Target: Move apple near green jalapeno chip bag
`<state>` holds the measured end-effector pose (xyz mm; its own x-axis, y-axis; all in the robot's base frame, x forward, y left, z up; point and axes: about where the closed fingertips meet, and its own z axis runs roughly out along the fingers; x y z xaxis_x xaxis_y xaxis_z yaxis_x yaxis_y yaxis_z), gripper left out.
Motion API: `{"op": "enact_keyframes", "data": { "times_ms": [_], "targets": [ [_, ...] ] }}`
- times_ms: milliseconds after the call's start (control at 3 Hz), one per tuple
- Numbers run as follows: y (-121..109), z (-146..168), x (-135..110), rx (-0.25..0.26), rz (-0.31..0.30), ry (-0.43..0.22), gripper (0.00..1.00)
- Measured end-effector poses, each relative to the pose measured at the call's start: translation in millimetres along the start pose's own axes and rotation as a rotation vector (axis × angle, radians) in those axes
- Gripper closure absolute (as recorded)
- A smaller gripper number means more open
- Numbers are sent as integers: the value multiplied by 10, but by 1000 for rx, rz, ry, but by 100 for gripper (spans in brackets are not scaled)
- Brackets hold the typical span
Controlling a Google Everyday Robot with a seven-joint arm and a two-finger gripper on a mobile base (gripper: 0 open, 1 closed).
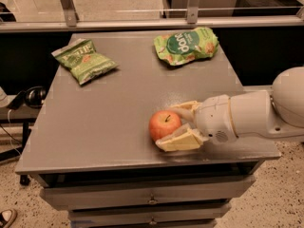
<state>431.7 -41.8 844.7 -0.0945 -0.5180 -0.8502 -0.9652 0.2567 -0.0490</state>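
Straddling the apple (165, 125), the pincer (167, 126) is closing — one finger behind it, the other in front.

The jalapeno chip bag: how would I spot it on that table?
On the grey table, look to the far left corner, away from the apple and gripper near the front edge. The chip bag lying there is dull olive green with pale lettering, unlike the brighter bag with a dark round logo at far right.
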Motion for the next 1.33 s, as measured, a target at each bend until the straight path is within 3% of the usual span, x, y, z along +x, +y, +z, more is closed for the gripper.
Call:
{"op": "enact_keyframes", "data": {
  "times_ms": [333, 667, 1000, 1333],
  "targets": [
    [-17, -51, -11, 15, 4, -2, 87],
    [-78, -134, -67, 37, -4, 1, 100],
    [-245, -346, -329, 91, -58, 9, 100],
    [-246, -344, -330, 91, -58, 9, 100]
  ]
}}
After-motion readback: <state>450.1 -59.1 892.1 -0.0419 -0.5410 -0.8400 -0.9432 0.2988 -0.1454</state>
